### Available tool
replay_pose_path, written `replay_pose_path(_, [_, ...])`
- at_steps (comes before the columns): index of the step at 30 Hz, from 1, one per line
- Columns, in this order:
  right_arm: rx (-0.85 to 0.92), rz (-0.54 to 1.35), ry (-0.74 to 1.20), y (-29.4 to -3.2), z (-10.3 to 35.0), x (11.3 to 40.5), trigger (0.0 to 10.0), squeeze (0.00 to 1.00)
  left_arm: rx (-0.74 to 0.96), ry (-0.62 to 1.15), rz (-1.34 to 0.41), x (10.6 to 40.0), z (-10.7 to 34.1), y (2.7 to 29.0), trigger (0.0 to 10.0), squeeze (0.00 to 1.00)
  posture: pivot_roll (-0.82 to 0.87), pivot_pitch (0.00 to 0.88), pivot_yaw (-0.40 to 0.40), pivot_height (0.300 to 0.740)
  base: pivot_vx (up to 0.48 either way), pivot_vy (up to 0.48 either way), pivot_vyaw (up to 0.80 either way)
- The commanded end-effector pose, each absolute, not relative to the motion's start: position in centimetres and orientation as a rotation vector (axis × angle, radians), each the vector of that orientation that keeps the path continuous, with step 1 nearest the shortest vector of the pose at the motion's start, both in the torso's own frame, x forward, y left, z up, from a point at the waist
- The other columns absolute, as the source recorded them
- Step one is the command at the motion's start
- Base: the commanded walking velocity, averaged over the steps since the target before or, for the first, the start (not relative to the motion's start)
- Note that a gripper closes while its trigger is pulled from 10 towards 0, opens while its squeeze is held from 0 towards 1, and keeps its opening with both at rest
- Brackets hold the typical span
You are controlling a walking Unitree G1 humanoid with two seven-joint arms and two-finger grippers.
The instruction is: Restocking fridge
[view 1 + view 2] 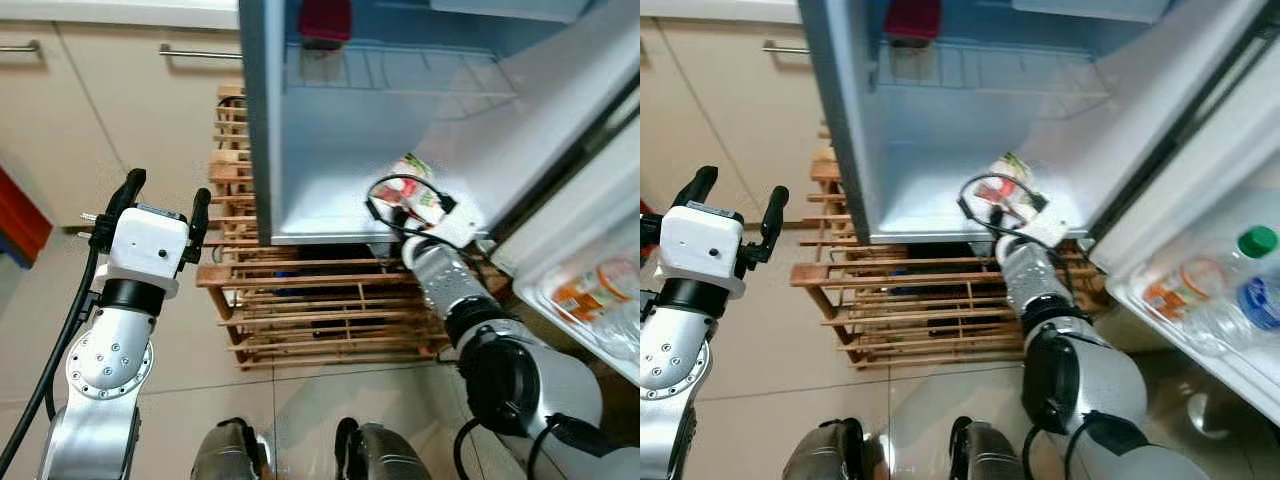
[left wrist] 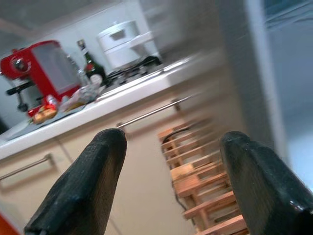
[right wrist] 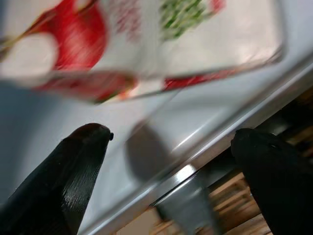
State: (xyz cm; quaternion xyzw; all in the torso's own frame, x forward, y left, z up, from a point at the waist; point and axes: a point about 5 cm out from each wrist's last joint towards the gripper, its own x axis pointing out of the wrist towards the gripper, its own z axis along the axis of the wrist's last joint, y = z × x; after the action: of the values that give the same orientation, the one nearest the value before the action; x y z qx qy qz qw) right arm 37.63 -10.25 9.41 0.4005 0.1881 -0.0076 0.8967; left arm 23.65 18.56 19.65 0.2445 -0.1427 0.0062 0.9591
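A white food packet [image 1: 418, 190] with red and green print lies on the bottom floor [image 1: 320, 200] of the open fridge, near its right wall. My right gripper [image 3: 173, 142] is at the front lip of that floor, open, with the packet [image 3: 146, 44] just beyond its fingertips and not between them. In the head views the right wrist and its cable hide those fingers. My left gripper [image 1: 167, 190] is raised to the left of the fridge, in front of the cabinets. It is open [image 2: 171, 142] and holds nothing.
A red container [image 1: 324, 20] sits on the wire shelf [image 1: 400, 70] above. The fridge door's shelf [image 1: 1200, 330] on the right holds bottles. A wooden rack [image 1: 300, 300] stands under and left of the fridge. A counter with a red coffee machine [image 2: 39, 68] tops the cabinets.
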Motion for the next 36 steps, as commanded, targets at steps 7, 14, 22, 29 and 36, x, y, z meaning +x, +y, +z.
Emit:
replay_pose_path(7, [0.782, 0.408, 0.275, -5.1, 13.0, 38.1, 10.0, 0.00, 0.514, -0.305, 0.011, 23.6, 20.1, 18.5, 10.0, 0.00, 0.19, 0.187, -0.078, 0.731, 0.000, 0.000, 0.00])
replay_pose_path(14, [0.241, 0.314, 0.112, -6.6, 13.1, 38.2, 10.0, 0.00, 0.508, -0.311, 0.017, 23.8, 20.0, 18.4, 10.0, 0.00, 0.18, 0.180, -0.092, 0.731, 0.000, 0.000, 0.00])
replay_pose_path(22, [0.076, 0.114, 0.086, -10.3, 11.5, 37.7, 10.0, 0.00, 0.505, -0.302, 0.018, 23.4, 19.7, 18.3, 10.0, 0.00, 0.18, 0.183, -0.098, 0.731, 0.000, 0.000, 0.00])
replay_pose_path(29, [0.090, 0.005, 0.083, -11.4, 9.8, 36.6, 10.0, 0.00, 0.512, -0.294, 0.027, 23.2, 19.8, 18.7, 10.0, 0.00, 0.18, 0.202, -0.096, 0.731, 0.000, 0.000, 0.00])
replay_pose_path(36, [-0.029, -0.020, 0.065, -12.8, 10.0, 36.7, 10.0, 0.00, 0.507, -0.298, 0.005, 23.6, 19.8, 18.3, 10.0, 0.00, 0.17, 0.202, -0.081, 0.731, 0.000, 0.000, 0.00])
